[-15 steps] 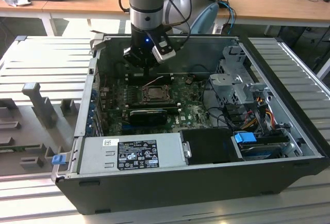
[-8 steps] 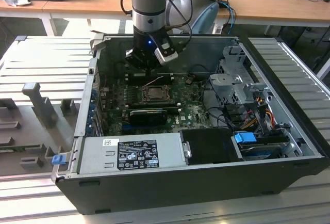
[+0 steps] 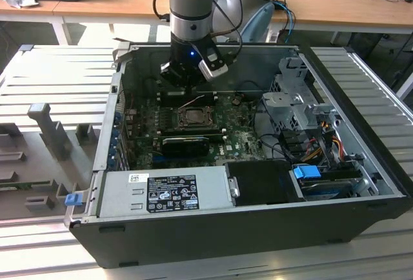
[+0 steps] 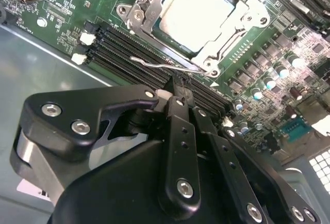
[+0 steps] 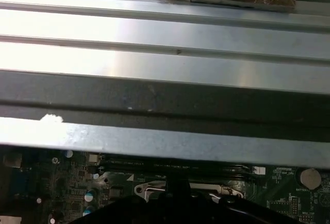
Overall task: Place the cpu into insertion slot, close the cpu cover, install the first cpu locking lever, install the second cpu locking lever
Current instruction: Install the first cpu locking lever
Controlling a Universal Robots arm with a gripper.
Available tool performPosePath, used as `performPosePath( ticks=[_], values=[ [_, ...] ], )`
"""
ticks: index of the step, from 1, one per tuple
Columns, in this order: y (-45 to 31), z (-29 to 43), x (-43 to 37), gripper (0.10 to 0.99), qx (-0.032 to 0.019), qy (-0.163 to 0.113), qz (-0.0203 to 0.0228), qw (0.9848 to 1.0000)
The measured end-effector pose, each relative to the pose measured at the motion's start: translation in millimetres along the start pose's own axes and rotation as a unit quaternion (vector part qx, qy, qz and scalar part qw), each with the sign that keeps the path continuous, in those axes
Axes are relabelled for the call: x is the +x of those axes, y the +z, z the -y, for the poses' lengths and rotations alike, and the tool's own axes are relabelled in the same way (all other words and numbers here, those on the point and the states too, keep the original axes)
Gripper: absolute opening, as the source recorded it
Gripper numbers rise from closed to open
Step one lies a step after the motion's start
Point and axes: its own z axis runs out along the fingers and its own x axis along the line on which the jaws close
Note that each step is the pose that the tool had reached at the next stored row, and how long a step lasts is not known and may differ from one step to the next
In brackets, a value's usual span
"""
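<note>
Already seated under the cpu cover in the insertion slot: cpu, mid-motherboard, case walls close around. Poised at the socket's 12 o'clock edge, hand pointing down, fingers shut beside a wire lever.

ribbed metal table, open computer case

silvery square cpu in dark-framed insertion slot on green motherboard, black gripper beside socket edge, thin wire locking lever between them
</note>
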Motion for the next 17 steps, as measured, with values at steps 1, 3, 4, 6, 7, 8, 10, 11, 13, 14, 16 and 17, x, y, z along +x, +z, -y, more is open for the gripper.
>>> performPosePath(
  ticks=[1, 3, 4, 6, 7, 8, 10, 11, 13, 14, 16, 17],
  values=[
    [0.0, 0.1, -1.1, 0.106, 0.0000, 0.000, 0.0000, 1.0000],
    [0.1, 0.5, -6.6, 0.106, 0.0000, 0.000, 0.0000, 1.0000],
    [0.2, 0.6, -7.5, 0.106, -0.0001, 0.000, 0.0000, 1.0000],
    [0.3, 0.6, -8.4, 0.106, 0.0000, -0.009, 0.0017, 1.0000],
    [0.4, 0.6, -8.4, 0.106, 0.0000, -0.011, 0.0028, 0.9999],
    [0.4, 0.7, -8.6, 0.106, 0.0002, -0.011, 0.0027, 0.9999],
    [1.9, 1.0, -11.4, 0.106, 0.0002, -0.011, 0.0028, 0.9999],
    [3.9, 1.5, -14.2, 0.106, 0.0003, -0.010, 0.0028, 0.9999],
    [5.7, 1.8, -16.0, 0.106, 0.0003, -0.007, 0.0032, 1.0000],
    [6.9, 1.9, -16.9, 0.106, 0.0003, -0.006, 0.0033, 1.0000],
    [8.6, 1.8, -18.5, 0.106, 0.0004, -0.006, 0.0033, 1.0000],
    [9.2, 1.8, -19.3, 0.106, 0.0004, -0.006, 0.0033, 1.0000]
  ],
)
